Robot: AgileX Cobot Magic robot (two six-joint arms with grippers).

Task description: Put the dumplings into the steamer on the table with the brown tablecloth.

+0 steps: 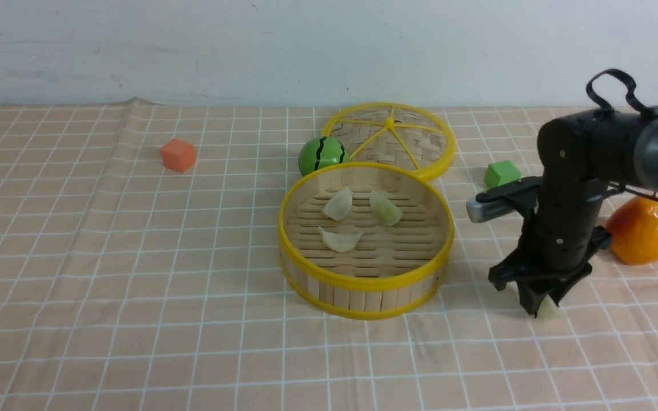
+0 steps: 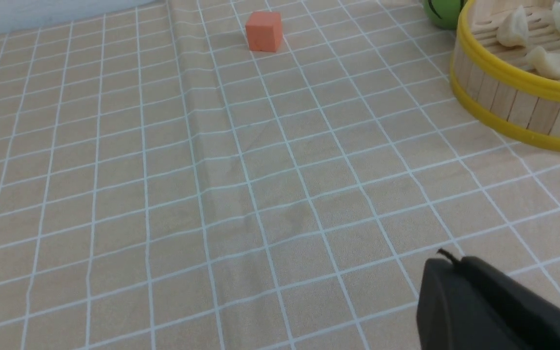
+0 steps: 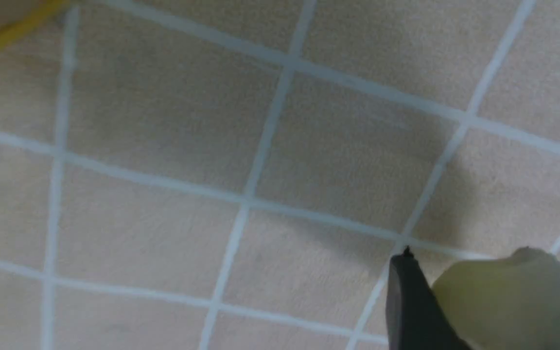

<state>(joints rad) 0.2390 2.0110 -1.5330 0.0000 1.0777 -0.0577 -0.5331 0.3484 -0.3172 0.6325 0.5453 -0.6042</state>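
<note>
Three dumplings point(image 1: 338, 204) lie on the slatted floor of the steamer point(image 1: 363, 297), two side by side toward the back and one nearer the front, none touching another. The fourth dumpling point(image 1: 549, 309) is outside the basket, well to its right, down at the tablecloth point(image 1: 135, 257) and caught at the tip of the right claw point(image 1: 540, 307). In the right wrist view this pale yellow-green piece point(image 3: 508, 301) sits between the two dark fingers point(image 3: 406, 301), which stand narrow against it. One presses its side and the other shows as a dark sliver at its far edge. Whether it rests on the cloth or hangs just off it I cannot tell. The right arm stands nearly upright above it, claw pointing down.

The steamer sits open near the middle of the cloth. Right behind it lies the flat woven lid point(image 1: 414, 142) with its yellow rim and spokes. A green ball point(image 1: 322, 155) with black stripes sits at the lid's left edge, just behind the steamer's back rim. A green cube point(image 1: 501, 173) lies to the right of the lid, behind the right arm, and an orange pear-shaped fruit point(image 1: 642, 231) stands just to the right of that arm. An orange cube point(image 1: 178, 154) sits alone, far off to the left.

The left claw point(image 2: 447, 272) shows only as a dark tip well up over the cloth, well apart from the steamer, closed with nothing in it
</note>
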